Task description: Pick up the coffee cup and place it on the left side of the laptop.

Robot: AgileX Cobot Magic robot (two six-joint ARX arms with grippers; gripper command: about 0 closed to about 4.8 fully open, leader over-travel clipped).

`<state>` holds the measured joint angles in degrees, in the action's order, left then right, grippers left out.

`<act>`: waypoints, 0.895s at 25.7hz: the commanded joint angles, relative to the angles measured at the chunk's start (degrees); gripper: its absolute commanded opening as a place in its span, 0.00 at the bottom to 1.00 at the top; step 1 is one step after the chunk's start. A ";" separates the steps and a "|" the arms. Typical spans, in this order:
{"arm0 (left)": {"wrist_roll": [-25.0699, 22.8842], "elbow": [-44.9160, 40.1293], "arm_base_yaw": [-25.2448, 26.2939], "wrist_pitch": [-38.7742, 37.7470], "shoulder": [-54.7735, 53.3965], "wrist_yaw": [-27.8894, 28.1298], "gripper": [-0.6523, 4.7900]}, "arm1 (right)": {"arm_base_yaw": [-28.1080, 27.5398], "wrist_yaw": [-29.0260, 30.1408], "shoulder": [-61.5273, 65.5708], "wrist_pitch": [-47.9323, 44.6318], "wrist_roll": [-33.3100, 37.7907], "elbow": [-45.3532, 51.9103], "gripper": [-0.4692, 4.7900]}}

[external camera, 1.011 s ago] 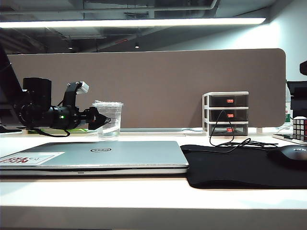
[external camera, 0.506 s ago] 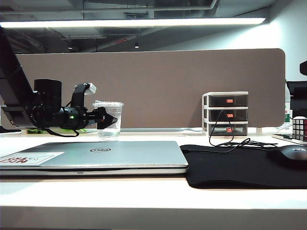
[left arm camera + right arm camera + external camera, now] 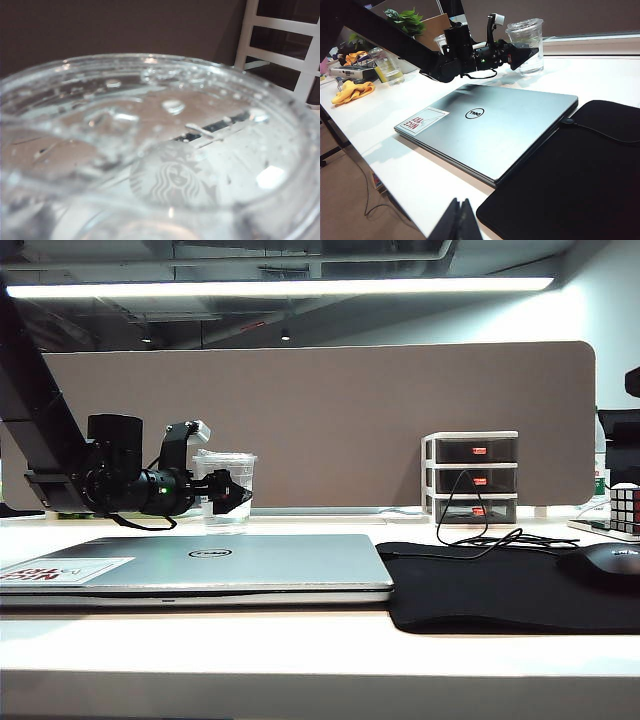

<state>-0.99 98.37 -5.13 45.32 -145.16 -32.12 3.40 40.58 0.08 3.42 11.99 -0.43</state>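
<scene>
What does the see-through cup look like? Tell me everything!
The cup is small, clear plastic, tapered, with a clear lid whose rim sticks out. A pale mermaid logo shows through it in the left wrist view. It stands upright on the white table behind the laptop. The left gripper, open, is around it at mid-height; whether the fingers touch it, I cannot tell. It looks partly full.

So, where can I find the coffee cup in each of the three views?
Exterior view: the coffee cup stands behind the laptop, left of centre, with the left gripper at it.
Left wrist view: the cup fills nearly the whole picture, very close.
Right wrist view: the cup is near the top, beyond the laptop.
Shared landmark: the brown partition behind the cup.
</scene>
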 commanded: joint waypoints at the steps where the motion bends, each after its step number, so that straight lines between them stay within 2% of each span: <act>1: 2.16 0.09 -0.04 1.25 0.15 -0.11 0.91 | 0.02 0.04 -0.11 -0.59 -0.22 0.28 0.09; 14: 2.97 0.04 0.07 6.75 0.57 -1.33 0.90 | 0.02 0.00 -0.11 -0.61 -0.22 0.31 0.09; 18: 3.17 0.04 0.28 6.78 0.59 -1.75 0.74 | 0.02 0.00 -0.11 -0.61 -0.22 0.28 0.09; 23: 3.61 0.04 0.31 7.26 0.70 -2.51 0.73 | 0.02 0.02 -0.11 -0.59 -0.22 0.28 0.09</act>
<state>2.24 98.37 -4.97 50.35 -145.14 -33.47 3.40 40.60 0.08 3.42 11.99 -0.43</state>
